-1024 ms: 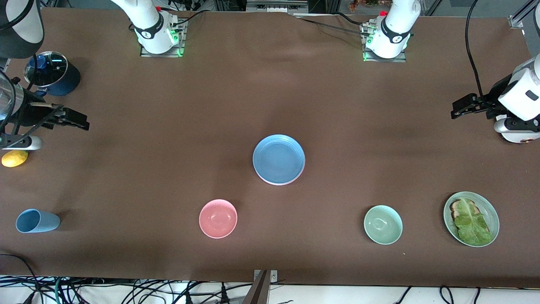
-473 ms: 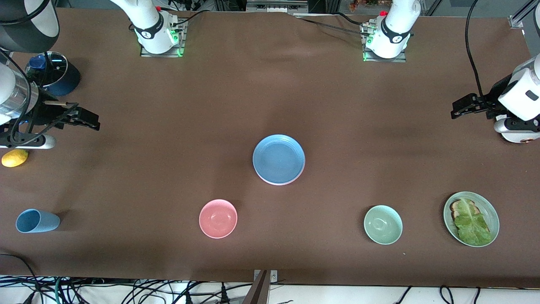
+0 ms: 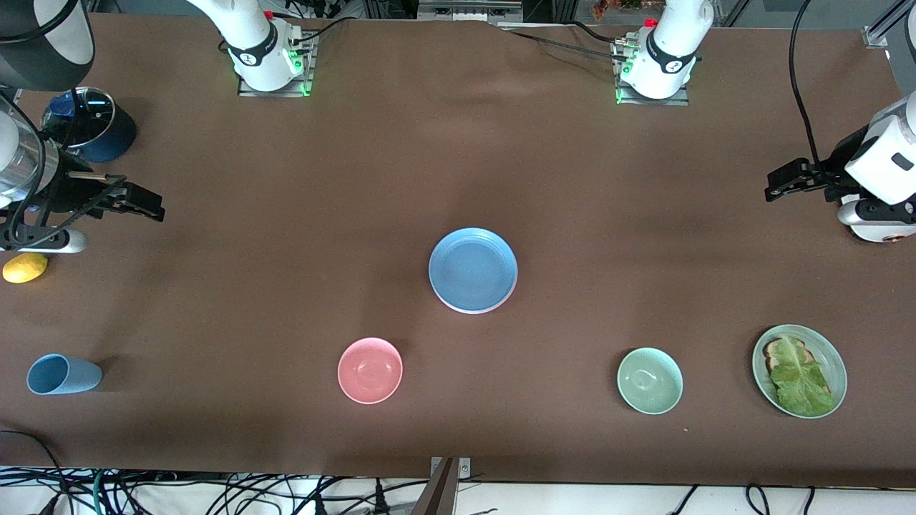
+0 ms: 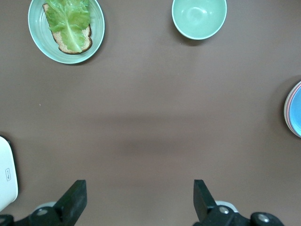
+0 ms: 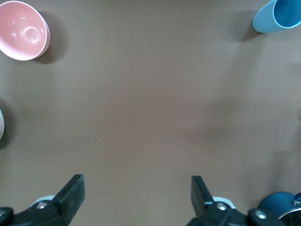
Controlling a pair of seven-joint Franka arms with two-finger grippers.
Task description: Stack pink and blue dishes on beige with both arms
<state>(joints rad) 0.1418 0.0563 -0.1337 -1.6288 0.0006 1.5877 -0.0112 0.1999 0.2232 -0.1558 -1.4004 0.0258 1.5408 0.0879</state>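
The blue plate (image 3: 472, 269) lies on top of a stack at the middle of the table. Only a thin pink edge and a pale edge (image 3: 470, 310) peek out below it; the rest of the pink and beige plates is hidden. The stack's rim (image 4: 292, 115) also shows in the left wrist view. My left gripper (image 3: 777, 183) hangs open and empty over the left arm's end of the table, its fingers (image 4: 75, 200) wide apart. My right gripper (image 3: 147, 203) is open and empty over the right arm's end, its fingers (image 5: 73, 192) spread over bare cloth.
Nearer the front camera than the stack sit a pink bowl (image 3: 370, 370), a pale green bowl (image 3: 650, 380) and a green plate with bread and lettuce (image 3: 799, 370). At the right arm's end are a blue cup standing upright, a lemon (image 3: 25, 267) and a lidded dark pot (image 3: 89, 125).
The right gripper drifted a little toward the table's middle, then eased slightly back. The left arm and all the dishes have stayed still.
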